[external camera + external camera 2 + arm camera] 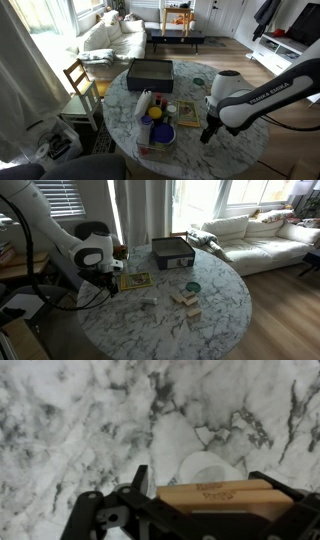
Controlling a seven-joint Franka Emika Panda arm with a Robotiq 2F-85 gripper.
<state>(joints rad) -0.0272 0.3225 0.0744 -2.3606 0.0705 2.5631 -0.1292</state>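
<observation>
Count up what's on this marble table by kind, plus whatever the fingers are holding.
Dark box: 1
Green disc: 1
Book: 1
Wooden blocks between the fingers: 2
Small pieces clustered mid-table: about 4
Total counted: about 9

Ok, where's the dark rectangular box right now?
In both exterior views the dark rectangular box sits at the far edge of the round marble table, towards the white sofa, with a small green disc close by.
</observation>
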